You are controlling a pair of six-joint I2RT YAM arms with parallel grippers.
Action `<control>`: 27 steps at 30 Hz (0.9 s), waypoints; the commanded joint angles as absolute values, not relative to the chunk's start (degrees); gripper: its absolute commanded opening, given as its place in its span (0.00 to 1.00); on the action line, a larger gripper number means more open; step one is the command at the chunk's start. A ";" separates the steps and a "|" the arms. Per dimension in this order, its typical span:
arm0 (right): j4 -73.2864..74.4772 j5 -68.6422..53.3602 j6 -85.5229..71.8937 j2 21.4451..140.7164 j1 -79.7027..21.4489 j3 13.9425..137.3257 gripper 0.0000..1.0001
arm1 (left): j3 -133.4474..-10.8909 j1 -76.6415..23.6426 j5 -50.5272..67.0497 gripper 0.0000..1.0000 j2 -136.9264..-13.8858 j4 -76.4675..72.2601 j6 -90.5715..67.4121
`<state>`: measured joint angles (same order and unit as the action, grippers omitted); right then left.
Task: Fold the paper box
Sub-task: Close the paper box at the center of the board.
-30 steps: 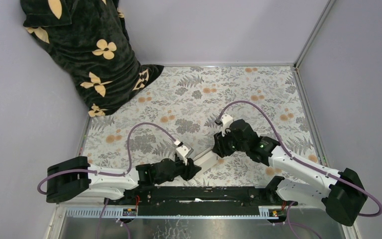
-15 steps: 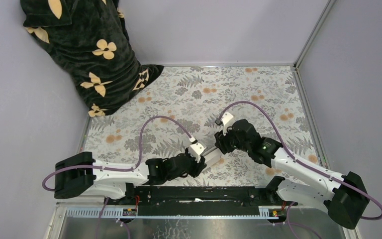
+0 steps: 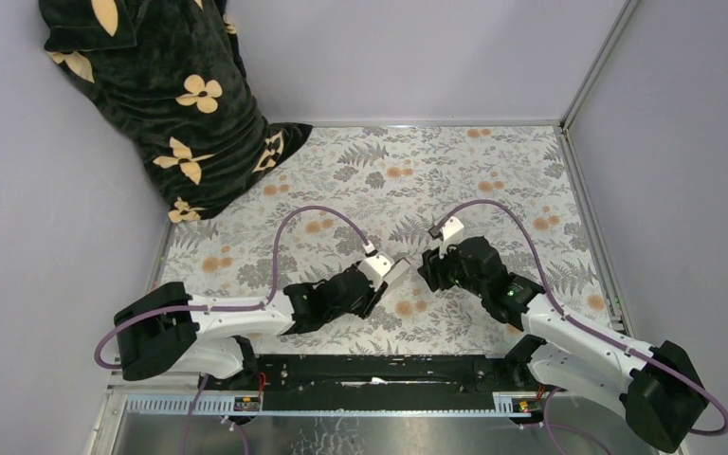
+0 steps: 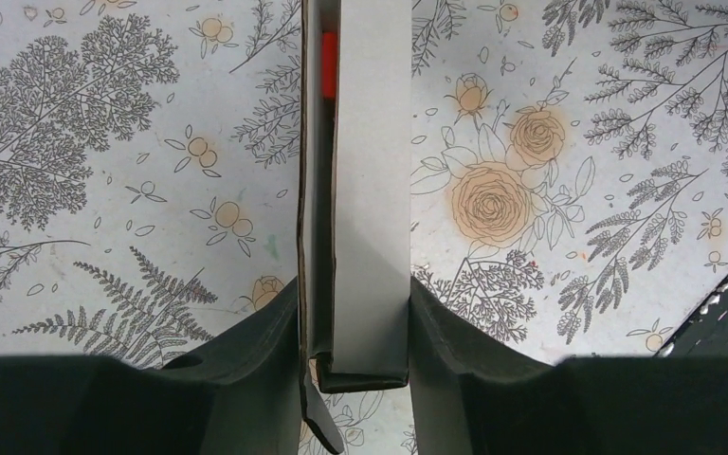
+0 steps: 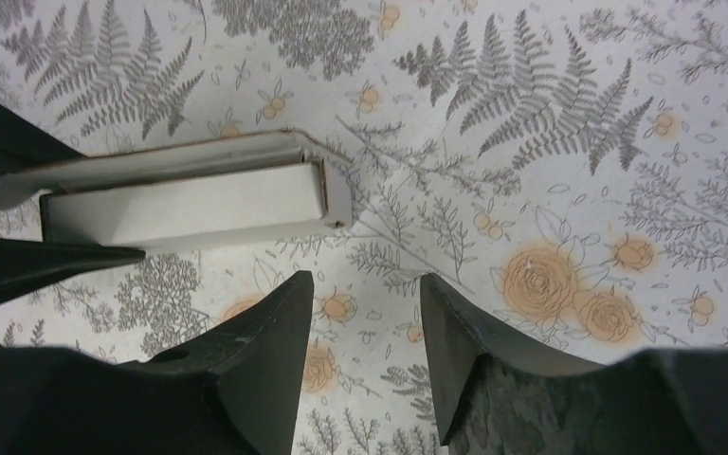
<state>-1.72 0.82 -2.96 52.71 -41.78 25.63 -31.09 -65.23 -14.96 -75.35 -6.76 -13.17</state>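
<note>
The right jaws have drawn off the box (image 4: 370,171), now higher, at the top view's centre: slim, matte white cardboard pinched by the left jaws over the floral counter (image 3: 493,171); right jaws spread, empty.

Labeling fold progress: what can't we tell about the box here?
Left wrist: paper box far end cut off by top edge; red rectangle only a sliver in the fold.
Top external: box tiny, held end hidden by left claw; flaps unreadable.
Right wrist: box shown side-on; its own walls hide the interior.
</note>
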 commanded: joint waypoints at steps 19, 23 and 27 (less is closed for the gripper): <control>-4.51 -13.32 -4.10 62.53 -36.91 34.05 0.51 | -31.71 -60.23 -8.52 0.52 -74.95 -9.92 -13.47; -1.25 -12.68 -3.38 63.02 -36.85 36.77 0.62 | -32.57 -59.96 -8.14 0.47 -76.11 -9.84 -13.14; 4.51 -13.56 -0.30 64.71 -36.86 41.08 0.64 | -33.54 -59.15 -6.58 0.44 -76.98 -9.10 -12.76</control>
